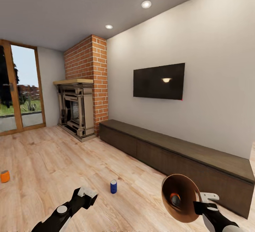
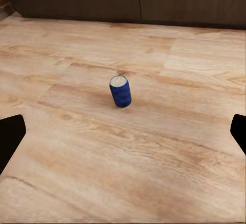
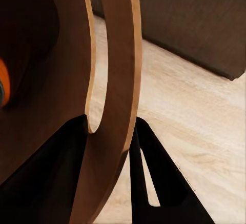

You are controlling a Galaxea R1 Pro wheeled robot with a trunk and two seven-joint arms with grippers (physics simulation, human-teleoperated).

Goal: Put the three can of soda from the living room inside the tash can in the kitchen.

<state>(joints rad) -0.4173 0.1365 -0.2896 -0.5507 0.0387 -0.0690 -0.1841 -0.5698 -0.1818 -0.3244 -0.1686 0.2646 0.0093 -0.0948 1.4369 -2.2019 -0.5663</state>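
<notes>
Left tool (image 1: 88,195) hangs low with fingers (image 2: 10,137) spread wide; right tool (image 1: 198,203) is clamped, arm raised forward.

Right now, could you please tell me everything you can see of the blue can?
The blue can is a small cylinder with a silver top and faint white marks. It stands upright on the wood floor, alone, nothing else touching it. In the left wrist view it sits ahead of the open left gripper.

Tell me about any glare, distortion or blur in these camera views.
Head view: a ceiling light's glare on the TV, wide-angle stretch at the edges. Left wrist view: blue soda can sharp, faint shadow. Right wrist view: trash can rim close, softly blurred.
</notes>
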